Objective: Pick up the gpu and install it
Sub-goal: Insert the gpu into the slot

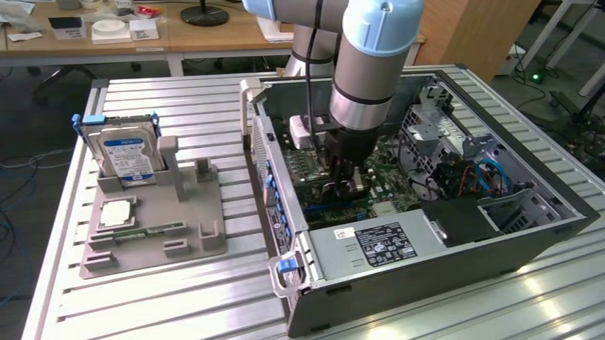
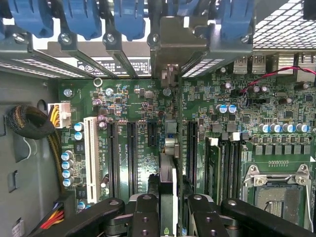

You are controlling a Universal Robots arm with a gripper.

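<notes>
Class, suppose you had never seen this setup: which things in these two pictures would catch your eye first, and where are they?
The big grey robot arm plunging into the open computer case at the exterior view's right grabs attention first. In the wrist view, its gripper clasps the gpu edge-on over the green motherboard, among the black slots. At the exterior view's left, a hard drive stands upright in a grey holder.

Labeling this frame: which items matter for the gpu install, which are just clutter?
Job:
gpu, edge-on in the end effector
motherboard
computer case

Lying about:
hard drive
grey parts holder
memory stick
</notes>
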